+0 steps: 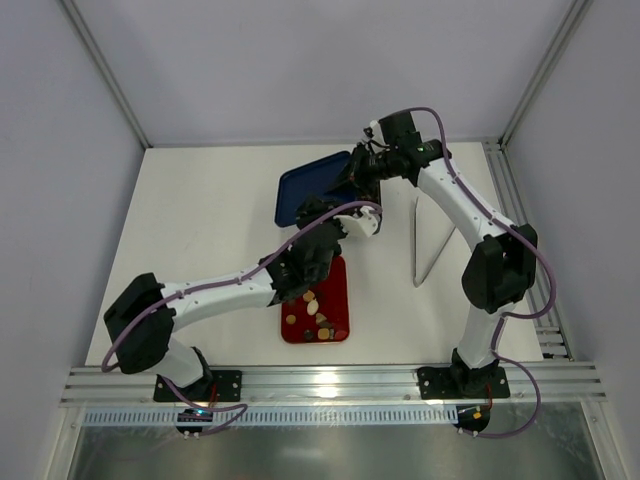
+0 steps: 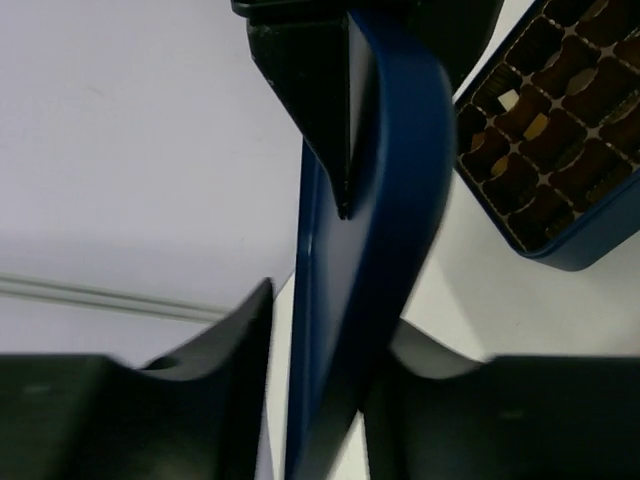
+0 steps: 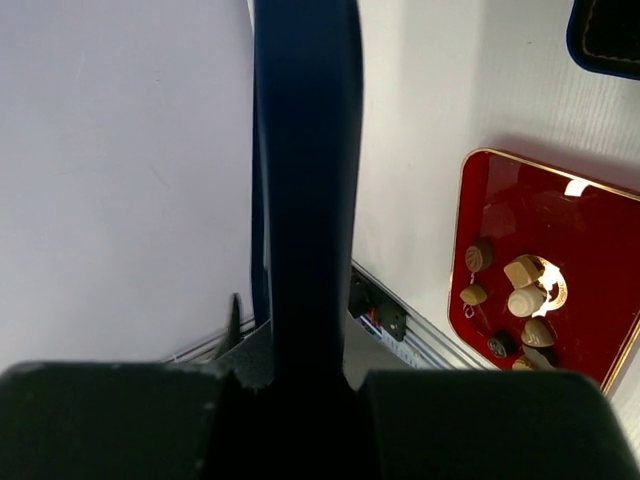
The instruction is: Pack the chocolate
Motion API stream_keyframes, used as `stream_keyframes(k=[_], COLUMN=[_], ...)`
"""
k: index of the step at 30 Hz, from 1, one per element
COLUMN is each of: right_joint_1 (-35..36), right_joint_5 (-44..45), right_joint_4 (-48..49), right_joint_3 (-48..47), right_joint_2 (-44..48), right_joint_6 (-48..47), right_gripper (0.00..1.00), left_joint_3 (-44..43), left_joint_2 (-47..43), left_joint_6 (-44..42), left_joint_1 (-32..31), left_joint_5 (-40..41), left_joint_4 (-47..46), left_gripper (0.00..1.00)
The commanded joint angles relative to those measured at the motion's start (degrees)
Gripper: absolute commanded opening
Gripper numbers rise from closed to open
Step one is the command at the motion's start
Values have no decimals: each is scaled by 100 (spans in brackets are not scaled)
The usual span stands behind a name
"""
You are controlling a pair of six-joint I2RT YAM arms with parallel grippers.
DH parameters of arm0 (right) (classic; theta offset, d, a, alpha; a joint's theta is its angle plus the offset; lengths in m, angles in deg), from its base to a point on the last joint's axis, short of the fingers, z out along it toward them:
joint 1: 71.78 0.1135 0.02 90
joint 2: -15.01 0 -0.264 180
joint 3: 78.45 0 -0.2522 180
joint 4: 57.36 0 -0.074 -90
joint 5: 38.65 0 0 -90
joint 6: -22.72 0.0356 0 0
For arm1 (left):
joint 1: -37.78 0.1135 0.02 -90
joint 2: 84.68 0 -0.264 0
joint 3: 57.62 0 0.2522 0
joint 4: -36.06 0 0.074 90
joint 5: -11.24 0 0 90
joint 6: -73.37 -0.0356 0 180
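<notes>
The white table [image 1: 200, 220] carries everything, and I take the red tray [image 1: 338, 290] as my marker. Both arms reach to a spot just beyond the tray's far edge, where they meet at a dark blue lid [image 1: 305, 190] that is up off the table. The right gripper [image 3: 290, 375] has its fingers pressed onto the lid's rim and no gap shows. The left gripper [image 2: 318, 340] straddles the lid's rim close by. A sliver of table shows beside one of its fingers, so I cannot tell whether it is really pinching. Close by the tray's far end sits the blue box [image 2: 590, 240]. Its grid cells look brownish gold, and what lies in them is unclear. The chocolate [image 3: 525, 275] lies loose on the tray, clustered toward its near end, in tan, cream and dark pieces.
</notes>
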Motion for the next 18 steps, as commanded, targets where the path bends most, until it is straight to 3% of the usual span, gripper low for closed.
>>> stream_keyframes(k=[1,3,4,5,8,9,12,13,16,18], right_joint_1=[44,44,52,52,52,44,52,44,26,-18], right_joint_5=[-207,-216,-216,-242,-216,-190,-24,47,390,557], right_joint_4=[232,241,258,276,372,425,618,645,759,873], right_joint_3=[13,22,31,39,110,153,259,259,259,268], right_joint_2=[459,468,468,485,547,564,669,687,810,872], right_joint_6=[69,60,69,69,95,95,95,87,43,42], right_gripper=[4,4,4,4,12,23,35,44,61,68], left_joint_3=[-111,-129,-146,-181,-251,-313,-576,-760,-1077,-1201], left_joint_2=[-26,-26,-17,-25,-69,-96,-192,-210,-254,-289], left_joint_6=[-139,-157,-157,-148,-87,79,413,675,1029,1319], left_joint_1=[80,97,115,115,124,124,124,124,132,132], left_joint_5=[34,-2,-28,-80,-238,-283,-520,-599,-810,-1029], left_joint_4=[-748,-730,-704,-678,-511,-258,347,551,1202,1580], left_gripper=[28,18,4,1,0,0,0,0,0,0])
